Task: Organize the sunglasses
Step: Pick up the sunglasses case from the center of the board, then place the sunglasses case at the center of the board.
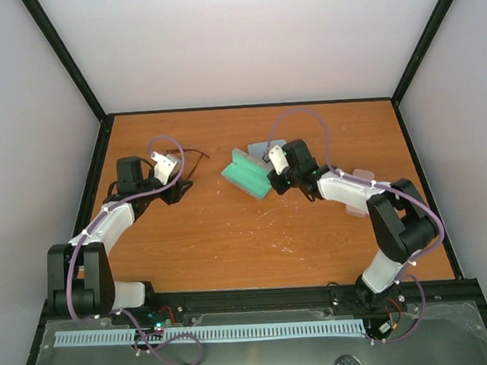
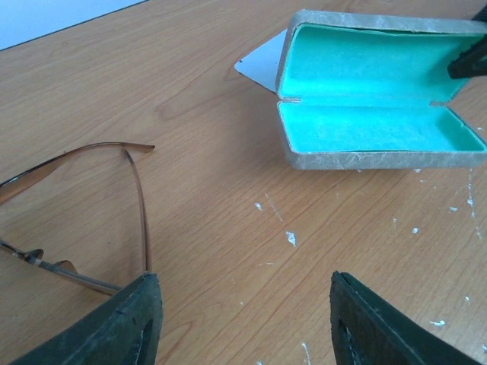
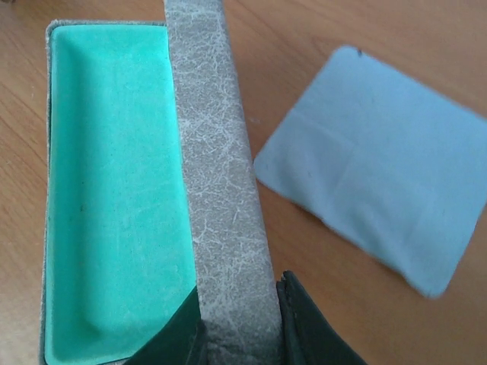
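Top view: the left arm [image 1: 105, 224] bends at the elbow and reaches left of centre, with the left gripper [image 1: 176, 189] just below the brown sunglasses [image 1: 194, 156]. The right arm [image 1: 368, 191] folds in toward the open grey case [image 1: 247, 176] at centre.

Left wrist view: the jaws stand apart and empty, with the sunglasses at lower left.

Right wrist view: the right gripper [image 3: 240, 331] pinches the case's raised grey edge, and a blue cloth [image 3: 373, 167] lies at right.

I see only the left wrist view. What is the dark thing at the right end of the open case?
Observer: The right gripper, shut on one half of the case.
Operator: Is the cloth behind it whole?
Observer: Yes, the cloth is a flat blue square beside the case.
Operator: Where does the case lie on the table?
Observer: Near the middle of the table, right of the sunglasses.
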Action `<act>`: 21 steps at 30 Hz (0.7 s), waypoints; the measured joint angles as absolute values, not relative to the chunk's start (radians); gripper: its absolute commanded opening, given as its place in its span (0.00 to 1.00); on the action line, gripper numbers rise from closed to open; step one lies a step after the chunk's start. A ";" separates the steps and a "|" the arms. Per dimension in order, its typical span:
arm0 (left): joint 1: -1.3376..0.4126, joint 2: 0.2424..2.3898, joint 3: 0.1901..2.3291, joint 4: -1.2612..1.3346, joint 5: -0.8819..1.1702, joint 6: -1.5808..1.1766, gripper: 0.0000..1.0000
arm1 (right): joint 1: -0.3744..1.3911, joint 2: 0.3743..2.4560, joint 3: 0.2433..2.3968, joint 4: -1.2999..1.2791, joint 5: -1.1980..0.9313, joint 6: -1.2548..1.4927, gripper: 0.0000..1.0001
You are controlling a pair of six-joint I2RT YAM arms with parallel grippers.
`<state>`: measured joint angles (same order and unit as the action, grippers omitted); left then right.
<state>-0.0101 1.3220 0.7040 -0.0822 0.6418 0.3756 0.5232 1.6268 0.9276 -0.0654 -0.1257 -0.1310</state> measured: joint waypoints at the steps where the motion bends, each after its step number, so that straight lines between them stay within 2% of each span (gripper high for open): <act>1: -0.004 1.328 0.706 -0.083 0.646 0.376 0.60 | 0.515 1.651 0.965 -0.085 -0.149 -0.172 0.03; 5: 0.030 1.359 0.728 -0.086 0.658 0.376 0.60 | 0.504 1.711 1.073 -0.134 -0.191 -0.371 0.03; 14: 0.050 1.395 0.791 -0.091 0.657 0.394 0.60 | 0.494 1.753 1.110 -0.179 -0.234 -0.814 0.03; 21: 0.051 1.434 0.815 -0.094 0.657 0.396 0.59 | 0.492 1.849 1.186 -0.196 -0.343 -0.934 0.03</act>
<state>0.0513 1.4342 0.8150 -0.0937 0.6575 0.3958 0.4923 1.8492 1.1858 -0.1955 -0.3431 -0.9344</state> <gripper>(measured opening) 0.594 0.142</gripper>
